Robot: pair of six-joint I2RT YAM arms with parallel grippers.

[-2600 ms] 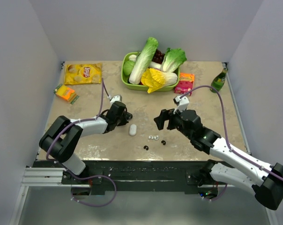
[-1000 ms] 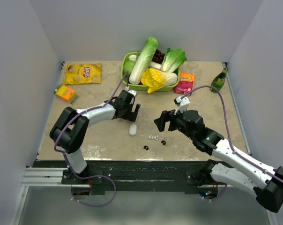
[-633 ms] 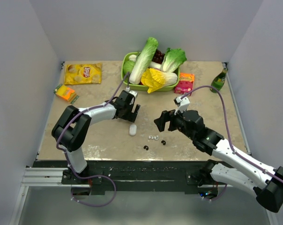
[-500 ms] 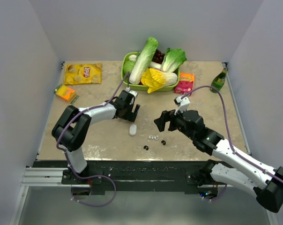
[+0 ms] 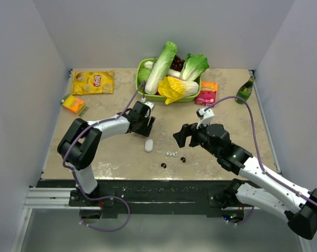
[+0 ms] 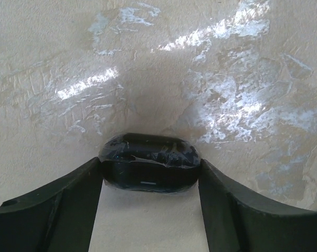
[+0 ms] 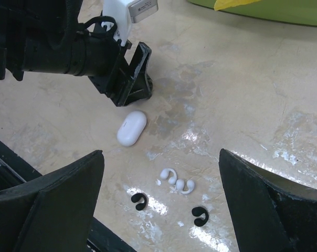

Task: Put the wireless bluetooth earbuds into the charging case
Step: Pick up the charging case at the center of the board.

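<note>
Charging case (image 7: 131,128): white, closed, flat on the table (image 5: 95,152), just near of the left gripper (image 5: 146,124).
Left gripper: fingers against both ends of a black oval case (image 6: 148,163).
Right gripper (image 7: 161,163): spread wide, empty.
Earbuds (image 7: 175,181): loose, right of charging case.
Green basket (image 5: 143,93): far centre, holds leafy vegetables (image 5: 161,67).
</note>
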